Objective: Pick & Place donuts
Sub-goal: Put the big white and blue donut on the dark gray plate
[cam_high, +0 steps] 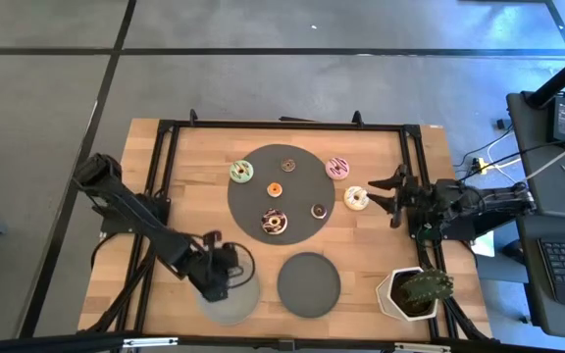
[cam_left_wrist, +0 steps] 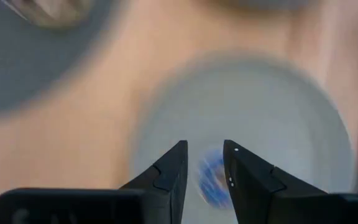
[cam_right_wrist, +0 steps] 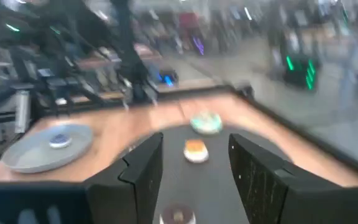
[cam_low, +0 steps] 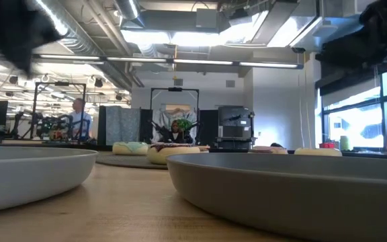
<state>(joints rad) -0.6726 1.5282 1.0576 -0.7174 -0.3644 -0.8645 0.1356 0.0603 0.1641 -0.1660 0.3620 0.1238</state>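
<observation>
On the large dark plate point(cam_high: 302, 186) lie a green donut point(cam_high: 241, 172), a chocolate-sprinkled donut point(cam_high: 274, 223) and three minis, one of them orange point(cam_high: 274, 189). A pink donut point(cam_high: 336, 168) and a white donut point(cam_high: 356, 198) rest on the wood to the plate's right. My left gripper point(cam_left_wrist: 204, 152) is open over the light grey plate point(cam_high: 231, 302). A small blue-purple donut point(cam_left_wrist: 213, 180) shows between its fingers and lies on that plate point(cam_right_wrist: 59, 140). My right gripper point(cam_high: 379, 193) is open, raised just right of the white donut, facing the orange mini point(cam_right_wrist: 195, 150).
A dark grey plate point(cam_high: 309, 284) sits at the near edge beside the light grey one. A white pot with a plant point(cam_high: 415, 291) stands in the near right corner. A black frame point(cam_high: 165, 137) borders the tabletop. Bare wood lies between the plates and along the far edge.
</observation>
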